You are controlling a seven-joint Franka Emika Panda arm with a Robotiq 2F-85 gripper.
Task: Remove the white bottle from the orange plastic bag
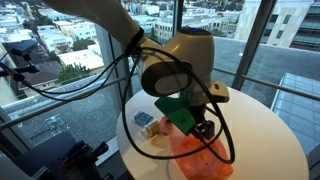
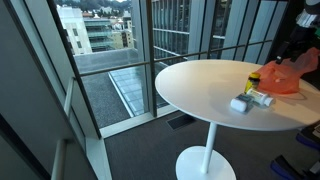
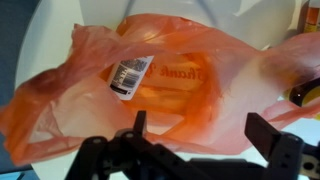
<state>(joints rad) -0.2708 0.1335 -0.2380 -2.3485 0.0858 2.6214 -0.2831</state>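
The orange plastic bag (image 3: 170,85) lies crumpled on the round white table and fills the wrist view. It also shows in both exterior views (image 1: 192,152) (image 2: 287,76). A white barcode label (image 3: 130,75) shows through the plastic. It seems to belong to the white bottle inside, whose outline is unclear. My gripper (image 3: 205,135) is open, with its fingers spread just above the bag's near side. In an exterior view it hangs over the bag (image 1: 205,130). Nothing is between the fingers.
The round white table (image 2: 200,85) stands by tall windows. Beside the bag lie a small white box (image 2: 240,103), a small white item (image 2: 262,97) and a yellow object (image 2: 254,78). The box also shows in an exterior view (image 1: 145,121). Black cables loop around the arm (image 1: 130,70).
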